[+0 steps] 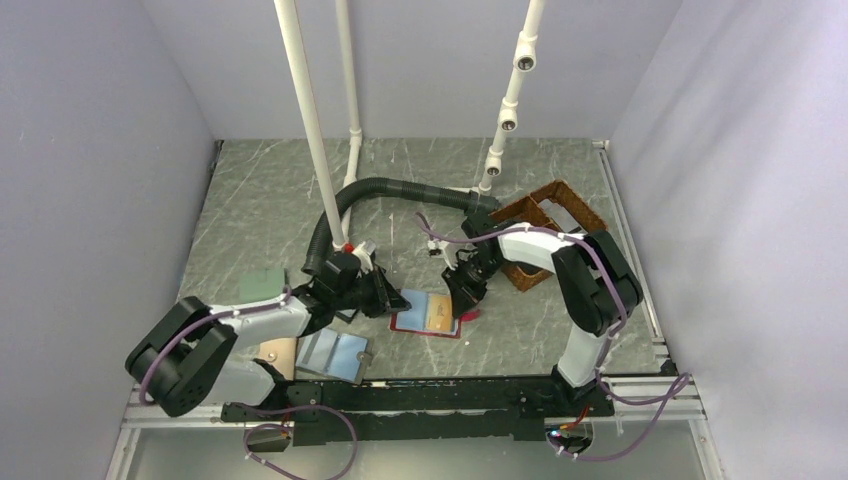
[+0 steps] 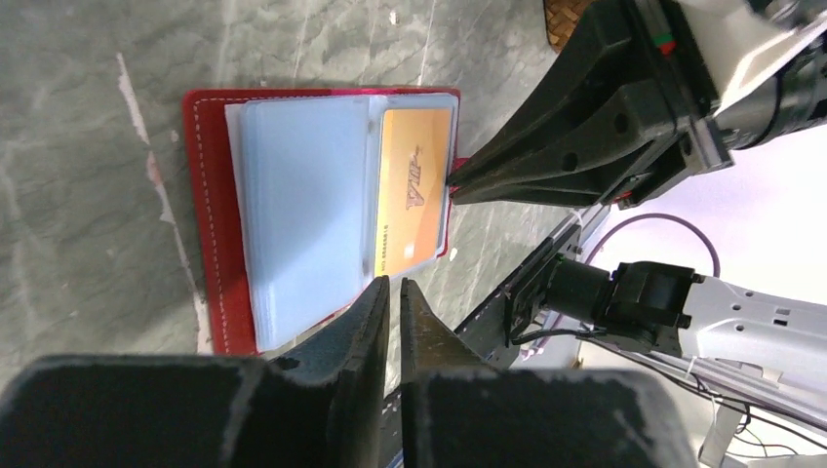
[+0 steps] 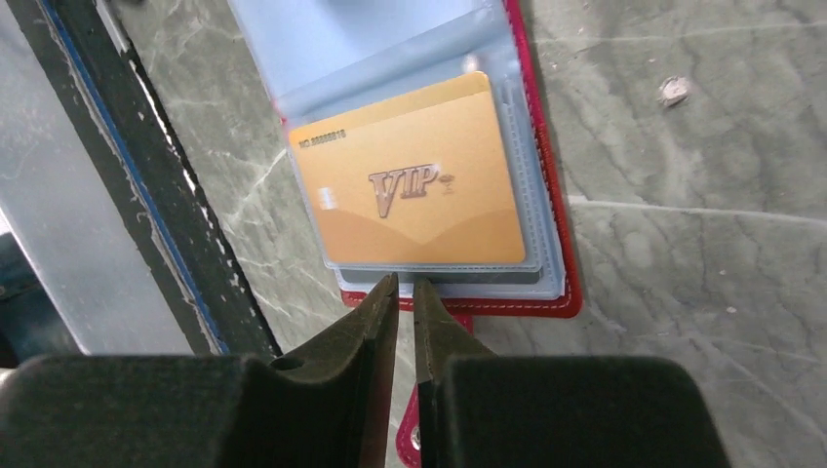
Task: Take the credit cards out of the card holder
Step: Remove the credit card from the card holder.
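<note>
While the grey-blue wallet (image 1: 335,352) lies off at eight o'clock from the holder, the left gripper (image 2: 395,285) sits at ten o'clock of the red card holder (image 2: 210,195), fingers all but pressed together, just a thin slit, nothing between them. The holder lies open on the table (image 1: 260,200), gold credit card (image 3: 410,185) tucked in its clear sleeve. Right gripper (image 3: 405,283) at two o'clock, tips nearly closed right at the sleeve's edge. Nipping it? Cannot tell. Wicker basket (image 1: 520,208) lies further out at two o'clock.

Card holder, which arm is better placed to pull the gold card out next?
Probably right: right jaws sit at the edge of the gold card's sleeve, while the left jaws hover higher by the card holder's other edge.
</note>
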